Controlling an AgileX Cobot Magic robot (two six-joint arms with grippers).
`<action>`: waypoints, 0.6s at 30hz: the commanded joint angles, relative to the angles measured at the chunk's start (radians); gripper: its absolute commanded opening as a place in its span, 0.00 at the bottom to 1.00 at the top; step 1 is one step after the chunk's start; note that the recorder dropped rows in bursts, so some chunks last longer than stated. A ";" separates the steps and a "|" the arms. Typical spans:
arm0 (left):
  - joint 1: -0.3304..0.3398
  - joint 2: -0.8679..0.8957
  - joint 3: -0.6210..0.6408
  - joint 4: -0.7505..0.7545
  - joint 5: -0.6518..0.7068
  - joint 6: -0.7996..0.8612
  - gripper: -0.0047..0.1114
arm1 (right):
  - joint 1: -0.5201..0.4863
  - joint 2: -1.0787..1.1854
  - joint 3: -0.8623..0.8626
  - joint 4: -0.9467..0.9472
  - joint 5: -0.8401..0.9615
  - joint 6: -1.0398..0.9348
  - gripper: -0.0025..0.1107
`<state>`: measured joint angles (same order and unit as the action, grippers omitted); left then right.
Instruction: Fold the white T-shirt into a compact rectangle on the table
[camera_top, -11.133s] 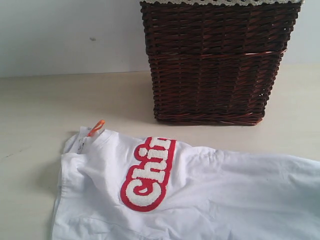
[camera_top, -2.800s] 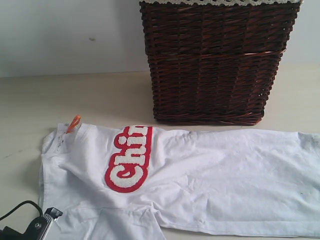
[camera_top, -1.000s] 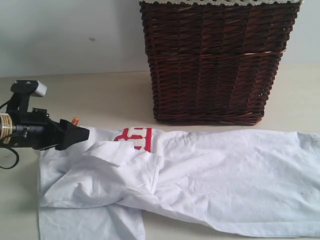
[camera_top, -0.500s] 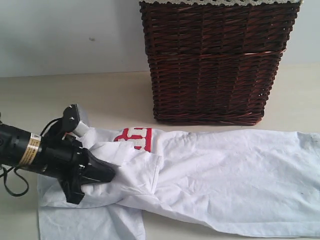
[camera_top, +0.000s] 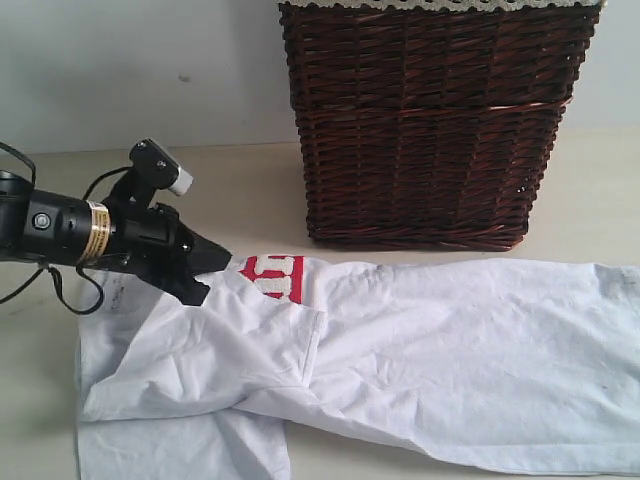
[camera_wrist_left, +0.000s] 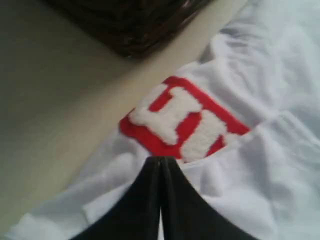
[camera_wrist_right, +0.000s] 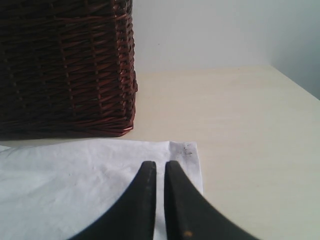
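Exterior view: a dark wicker basket (camera_top: 430, 120) stands on the counter (camera_top: 240, 190) toward the back, against a pale wall. It has a strip of white lace trim (camera_top: 440, 4) along its rim, and its inside is hidden from this angle. The shirt (camera_top: 450, 350) lies on the counter just in front of the basket, apart from it by a narrow band of bare counter, and spreads from the left side out past the right edge of the picture. At its left end a flap of cloth lies folded across the chest and covers most of the red patch (camera_top: 272, 275); only one end of the patch, with bits of white lettering, shows.

The left gripper (camera_top: 215, 262) reaches in from the left with its cable trailing behind, fingers pressed together, tip at the shirt's upper edge just beside the patch. Left wrist view shows the same: the left gripper (camera_wrist_left: 160, 160) closed to a point over white cloth near the patch (camera_wrist_left: 185, 125). Whether it touches the cloth I cannot tell.

Right wrist view has the right gripper (camera_wrist_right: 156, 164) with fingers nearly together, only a thin slit between them, above a flat corner of the shirt (camera_wrist_right: 75, 175), the basket (camera_wrist_right: 65, 65) near beyond it.
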<state>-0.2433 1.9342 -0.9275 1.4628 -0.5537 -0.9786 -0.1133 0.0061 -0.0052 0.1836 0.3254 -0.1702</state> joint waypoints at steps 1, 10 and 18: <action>0.004 -0.022 -0.009 0.020 0.103 -0.115 0.04 | 0.003 -0.006 0.005 0.001 -0.013 -0.004 0.08; 0.106 -0.244 0.152 0.282 -0.618 -0.005 0.04 | 0.003 -0.006 0.005 0.001 -0.013 -0.004 0.08; 0.102 -0.244 0.441 0.282 -0.319 0.524 0.19 | 0.003 -0.006 0.005 0.001 -0.013 -0.004 0.08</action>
<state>-0.1437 1.6928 -0.5573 1.7501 -0.9787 -0.6286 -0.1133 0.0061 -0.0052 0.1836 0.3254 -0.1702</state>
